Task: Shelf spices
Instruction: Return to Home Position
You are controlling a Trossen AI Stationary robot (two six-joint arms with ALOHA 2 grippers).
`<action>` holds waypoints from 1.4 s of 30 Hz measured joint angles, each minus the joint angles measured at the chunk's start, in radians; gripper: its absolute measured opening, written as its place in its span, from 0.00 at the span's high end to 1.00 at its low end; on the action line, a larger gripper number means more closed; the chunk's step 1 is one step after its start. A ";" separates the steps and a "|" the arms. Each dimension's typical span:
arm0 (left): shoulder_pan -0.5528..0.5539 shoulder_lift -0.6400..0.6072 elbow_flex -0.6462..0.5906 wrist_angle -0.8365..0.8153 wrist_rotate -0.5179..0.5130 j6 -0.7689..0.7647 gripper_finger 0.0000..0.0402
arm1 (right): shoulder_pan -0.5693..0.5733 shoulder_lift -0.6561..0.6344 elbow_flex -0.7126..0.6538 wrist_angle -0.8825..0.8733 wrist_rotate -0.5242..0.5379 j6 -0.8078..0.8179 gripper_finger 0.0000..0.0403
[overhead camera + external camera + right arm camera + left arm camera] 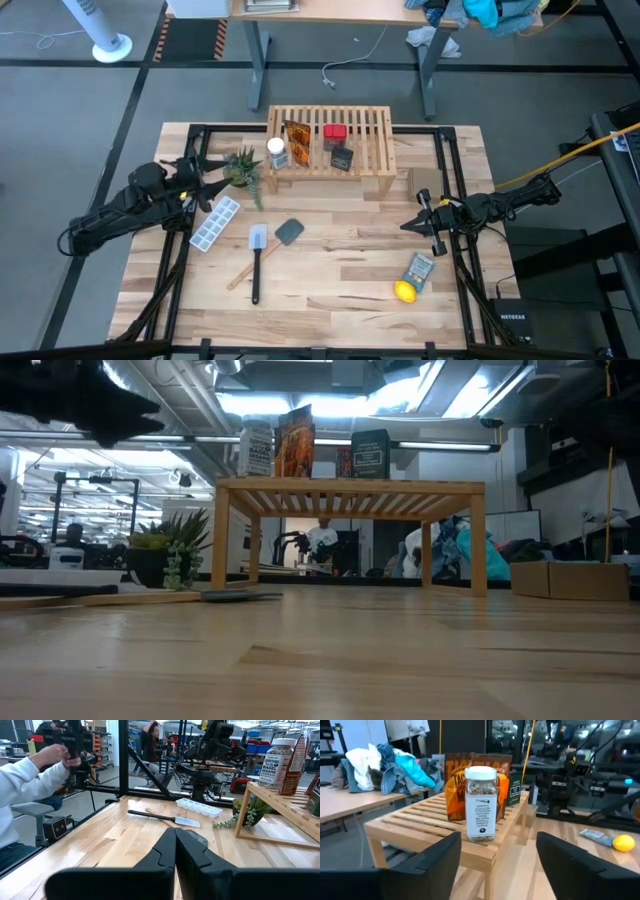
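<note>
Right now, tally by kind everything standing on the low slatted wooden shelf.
Clear white-capped seasoning bottle: 1
Amber-orange packet: 1
Small red box: 1
Small black box: 1
Total on the light wooden slatted shelf: 4

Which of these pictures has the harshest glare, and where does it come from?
Low view: bright ceiling lights glare behind the shelf and the spices on it. High view: even light, no glare on the table. Left wrist view: the white-capped bottle is evenly lit.

Ice tray [215, 223], spatula [289, 232], lemon [404, 291], potted plant [241, 167]
</note>
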 joint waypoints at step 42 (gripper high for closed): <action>-0.146 0.077 -0.289 0.359 0.019 0.004 0.95 | 0.000 0.000 0.001 -0.014 0.002 0.000 0.98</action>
